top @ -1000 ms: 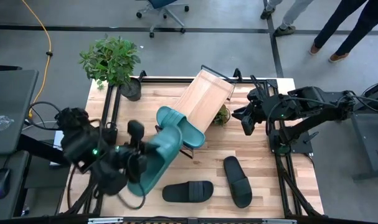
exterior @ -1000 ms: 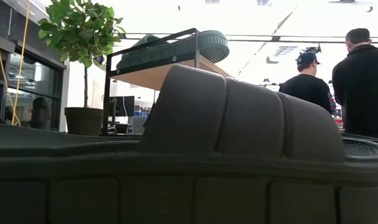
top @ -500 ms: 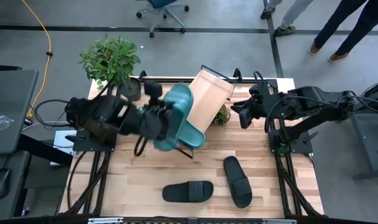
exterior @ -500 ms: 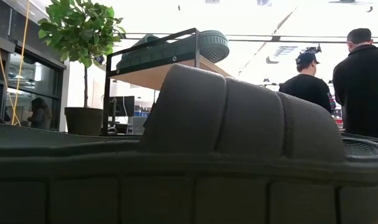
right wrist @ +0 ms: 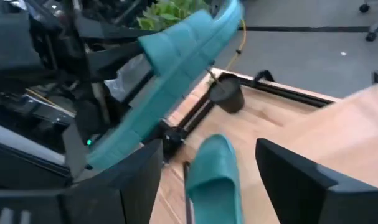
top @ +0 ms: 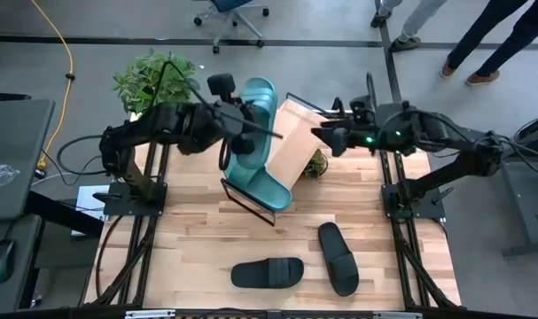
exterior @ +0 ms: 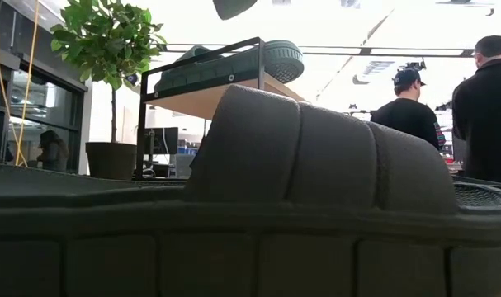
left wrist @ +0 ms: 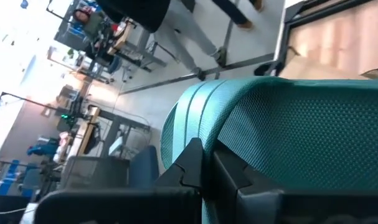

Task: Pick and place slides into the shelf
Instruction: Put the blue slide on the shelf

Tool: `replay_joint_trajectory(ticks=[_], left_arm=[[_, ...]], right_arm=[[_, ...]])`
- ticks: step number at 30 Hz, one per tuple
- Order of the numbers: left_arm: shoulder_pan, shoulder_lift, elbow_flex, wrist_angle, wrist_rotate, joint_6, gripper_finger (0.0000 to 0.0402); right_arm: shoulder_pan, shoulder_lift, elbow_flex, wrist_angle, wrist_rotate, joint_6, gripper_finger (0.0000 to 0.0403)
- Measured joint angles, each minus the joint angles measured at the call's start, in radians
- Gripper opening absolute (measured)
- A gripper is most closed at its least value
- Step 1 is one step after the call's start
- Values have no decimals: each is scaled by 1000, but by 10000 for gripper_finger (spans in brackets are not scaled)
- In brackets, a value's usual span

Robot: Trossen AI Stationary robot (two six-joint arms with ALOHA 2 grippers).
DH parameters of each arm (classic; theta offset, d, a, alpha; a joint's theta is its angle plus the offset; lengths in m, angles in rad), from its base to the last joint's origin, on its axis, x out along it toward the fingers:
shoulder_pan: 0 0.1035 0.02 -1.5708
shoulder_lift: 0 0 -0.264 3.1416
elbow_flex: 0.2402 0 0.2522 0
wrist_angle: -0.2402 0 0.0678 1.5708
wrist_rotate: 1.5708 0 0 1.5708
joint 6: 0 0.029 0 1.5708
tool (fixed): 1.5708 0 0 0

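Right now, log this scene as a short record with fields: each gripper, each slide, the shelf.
left gripper: shut on a teal slide, held raised over the shelf's upper left side
right gripper: open, empty, near the shelf's right edge
shelf: slanted wooden board on a black frame, mid table
second teal slide: lying at the shelf's lower end
black slides: two on the tabletop in front, one lying crosswise, one angled
slides on the shelf: one teal; one more in the air

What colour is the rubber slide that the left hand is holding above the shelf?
Teal green rubber slide, clearest in the high view.
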Motion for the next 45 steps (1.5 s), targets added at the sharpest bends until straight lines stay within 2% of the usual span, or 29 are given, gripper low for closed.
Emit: replay_joint_trajectory(ticks=[6, 9, 20, 25, 45], left_arm=[[42, 30, 0, 74, 33, 114, 0], [47, 43, -2, 65, 41, 164, 0], [97, 81, -1, 85, 36, 288, 0], [128, 78, -1, 104, 37, 286, 0], [128, 78, 0, 164, 69, 311, 0]], right_arm=[[-90, 92, 0, 158, -136, -39, 252], [-122, 134, 0, 186, -162, -47, 252], [-176, 217, 0, 218, -181, -1, 252], [-179, 220, 0, 264, -162, 7, 252], [-226, 238, 0, 267, -166, 45, 252]])
